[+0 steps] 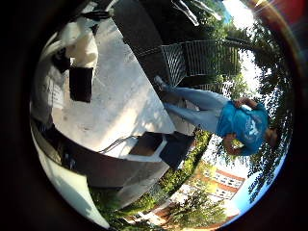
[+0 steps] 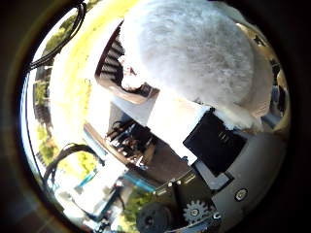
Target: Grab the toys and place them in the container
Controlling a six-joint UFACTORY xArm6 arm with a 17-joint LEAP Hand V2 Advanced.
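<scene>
While the thumb side palm view is mostly filled by a white fluffy toy (image 2: pixel 194 53) sitting close against the palm, the robot hand (image 2: pixel 214 141) shows only as black and white parts and a gear below the toy; the toy seems held there, though the fingers curling round it are not clearly seen, so the grasp cannot be told for certain. Beyond it lies a dark slatted container (image 2: pixel 114 63) with something pale inside, beside a bright surface (image 2: pixel 160 116). Judging by this, the carrying step is in hand, and the next move calls for bringing the toy over the container and letting go.

From the little finger side, the toy is not clearly seen. It shows instead a pale tabletop, a metal railing (image 1: pixel 202 60) and a person standing by, touching nothing.
</scene>
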